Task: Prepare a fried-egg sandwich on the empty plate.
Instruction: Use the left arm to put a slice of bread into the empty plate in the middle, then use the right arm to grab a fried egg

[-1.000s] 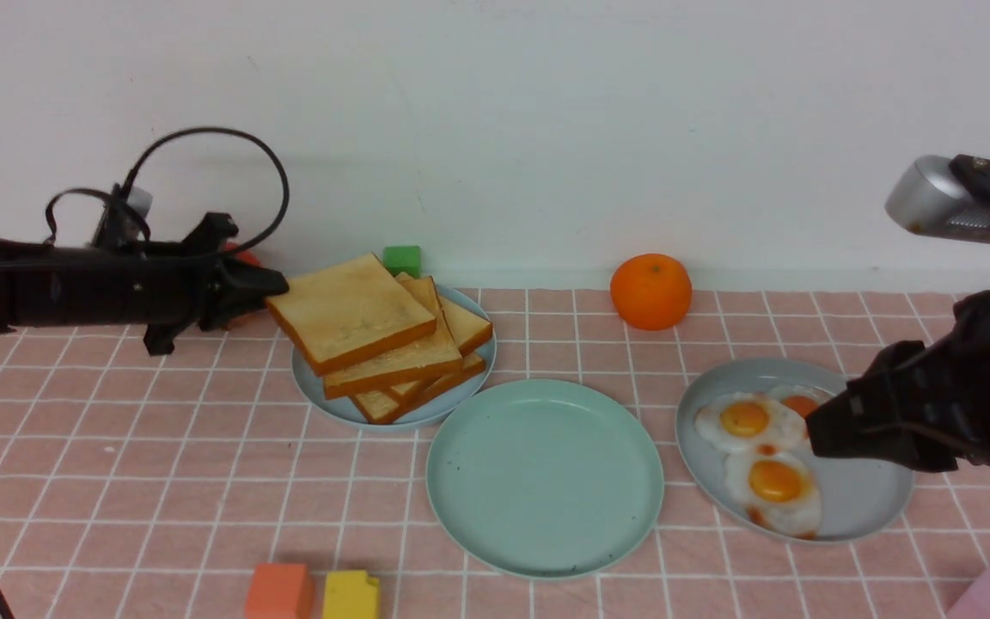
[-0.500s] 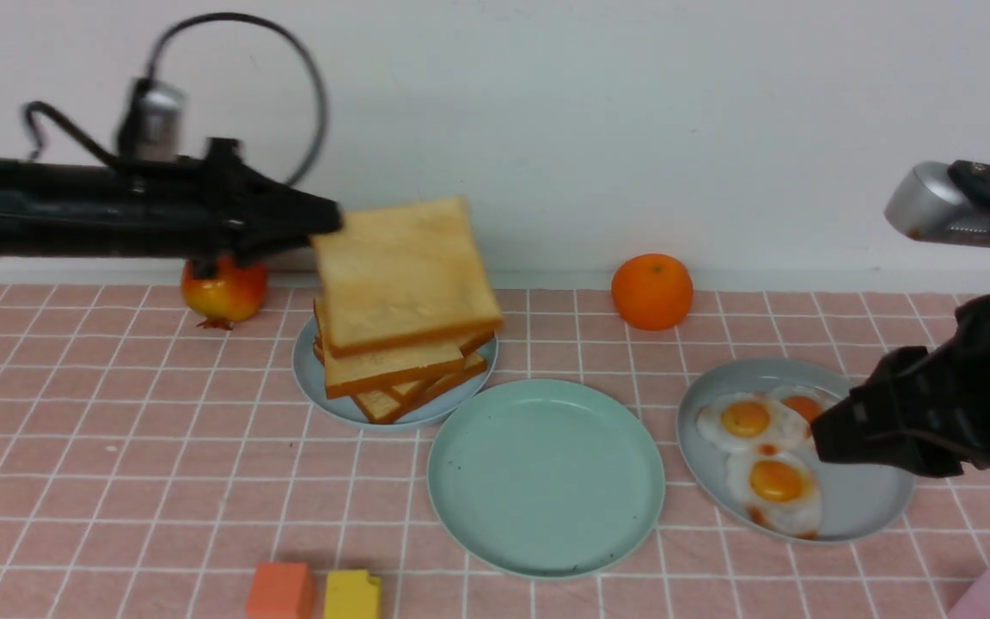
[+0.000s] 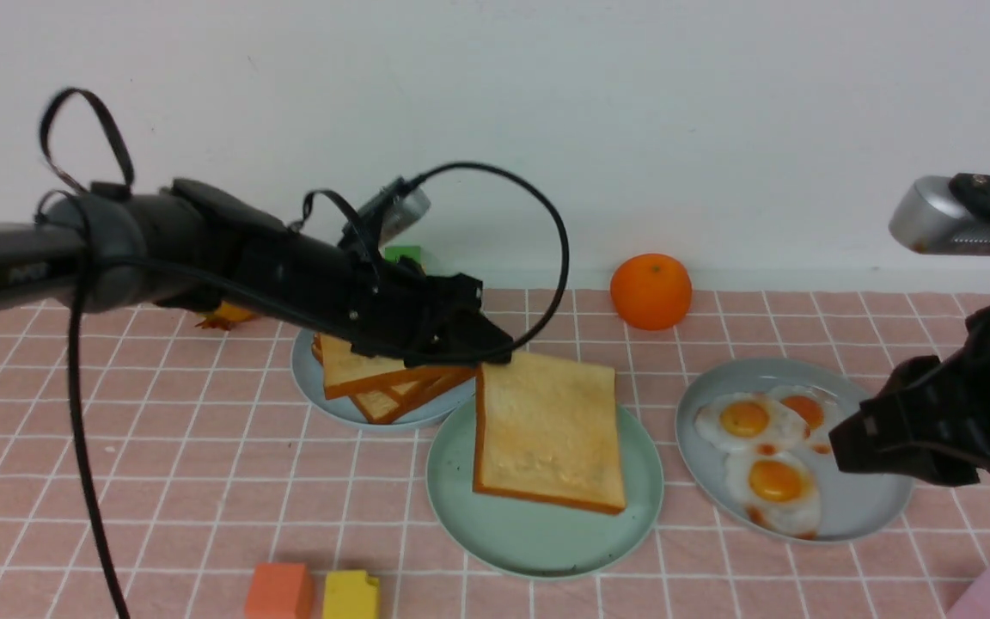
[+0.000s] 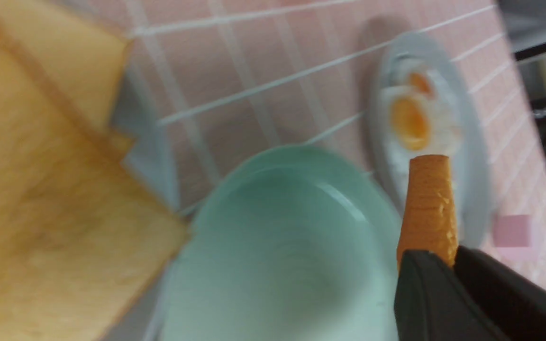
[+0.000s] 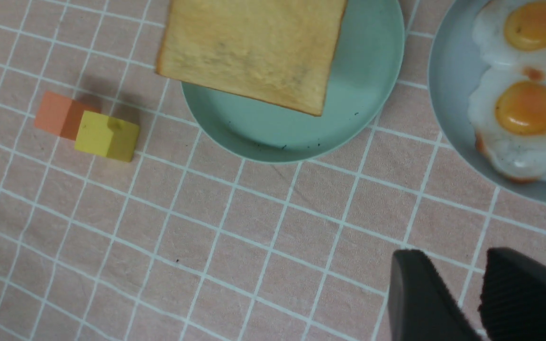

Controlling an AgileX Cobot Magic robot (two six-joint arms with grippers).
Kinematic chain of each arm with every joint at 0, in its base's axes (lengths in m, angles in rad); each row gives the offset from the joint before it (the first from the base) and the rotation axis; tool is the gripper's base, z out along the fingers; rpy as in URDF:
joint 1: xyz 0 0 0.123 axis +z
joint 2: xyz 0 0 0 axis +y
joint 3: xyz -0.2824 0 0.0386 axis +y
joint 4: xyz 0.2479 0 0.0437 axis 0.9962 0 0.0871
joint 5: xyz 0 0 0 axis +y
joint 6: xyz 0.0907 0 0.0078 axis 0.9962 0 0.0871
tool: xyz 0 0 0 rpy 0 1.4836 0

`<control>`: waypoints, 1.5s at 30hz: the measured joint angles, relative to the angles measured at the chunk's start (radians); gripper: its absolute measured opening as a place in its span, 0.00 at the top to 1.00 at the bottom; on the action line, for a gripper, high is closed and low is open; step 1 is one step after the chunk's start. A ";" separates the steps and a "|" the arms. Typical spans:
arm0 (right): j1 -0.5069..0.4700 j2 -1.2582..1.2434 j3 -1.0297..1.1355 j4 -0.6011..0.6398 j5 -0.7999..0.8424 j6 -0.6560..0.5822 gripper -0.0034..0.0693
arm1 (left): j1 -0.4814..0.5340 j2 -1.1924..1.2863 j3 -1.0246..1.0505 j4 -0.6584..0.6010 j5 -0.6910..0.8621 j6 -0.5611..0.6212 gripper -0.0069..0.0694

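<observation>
My left gripper is shut on one edge of a golden toast slice, which hangs tilted over the empty mint-green plate. Whether its low edge touches the plate I cannot tell. In the left wrist view the slice's orange crust sticks out from between the jaws of the left gripper, above the plate. Three fried eggs lie on a grey-blue plate at the right. My right gripper hovers open beside them, holding nothing; the right wrist view shows it above bare cloth.
A pile of toast sits on another grey-blue plate, partly behind the left arm. An orange and a green block stand near the wall. Orange, yellow and pink blocks lie at the front edge.
The left arm lifted the toast slice off the pile, then swung it right and down over the mint-green plate. The right gripper drifted slightly down and right, its jaws unchanged.
</observation>
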 joint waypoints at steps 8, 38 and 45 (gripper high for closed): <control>0.000 0.000 0.000 -0.001 0.011 0.013 0.62 | 0.000 0.065 0.000 -0.008 -0.022 -0.006 0.79; -0.252 0.188 0.000 0.089 -0.175 0.231 0.62 | 0.029 -0.230 0.000 0.358 -0.053 -0.100 0.23; -0.295 0.401 0.046 0.378 -0.335 0.039 0.61 | 0.015 -0.455 0.008 0.546 0.118 -0.273 0.25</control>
